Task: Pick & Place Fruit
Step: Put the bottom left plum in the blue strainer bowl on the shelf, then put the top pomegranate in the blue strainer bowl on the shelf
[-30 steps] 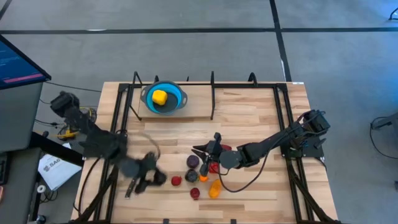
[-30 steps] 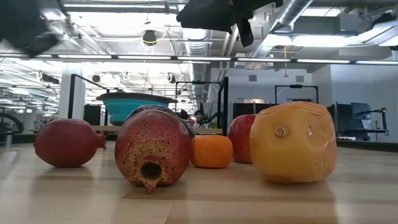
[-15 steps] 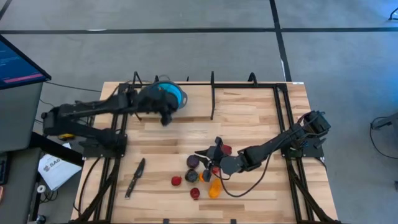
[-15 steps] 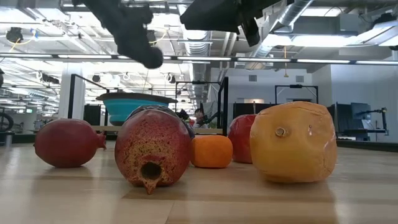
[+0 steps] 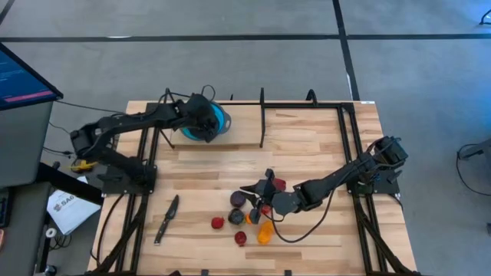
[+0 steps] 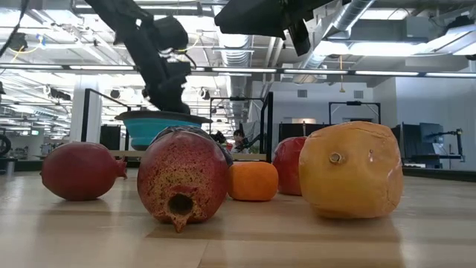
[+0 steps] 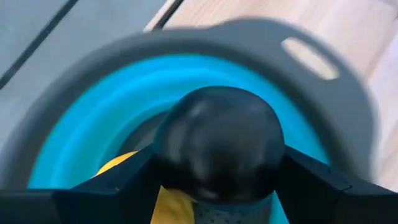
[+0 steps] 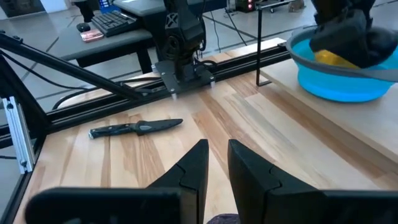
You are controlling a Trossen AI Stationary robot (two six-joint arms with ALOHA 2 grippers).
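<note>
Over the round blue bowl (image 5: 220, 121) at the table's far edge, my left gripper (image 5: 201, 116) is opening around a near-black round fruit (image 7: 217, 124). A yellow fruit (image 7: 121, 163) lies in the bowl beneath it. Several more fruits lie on the table near its middle: a purple one (image 5: 238, 199), red ones (image 5: 218, 223), an orange-yellow one (image 5: 265, 232). My right gripper (image 5: 255, 187) hangs just above that cluster. Its fingers (image 8: 198, 163) are drawn close together with nothing between them. My left gripper still has the near-black fruit between its two fingers, one on each of its opposite sides (image 7: 163, 163). The fingers slant downward from the table's left side. The fruit is lifted clear and hangs over the inside of the bowl, above the yellow fruit.
A slim dark knife (image 5: 166, 218) lies on the near left of the table. Black frame rails (image 5: 263, 115) stand along the far edge and both sides. From table height, a red speckled fruit (image 6: 183, 179) and a large yellow-orange one (image 6: 349, 170) stand closest.
My left gripper has swung from the table's near left, beside the knife and the fruits, toward the far edge, turning as it went. It now hangs over the blue bowl with the near-black fruit between its fingers.
</note>
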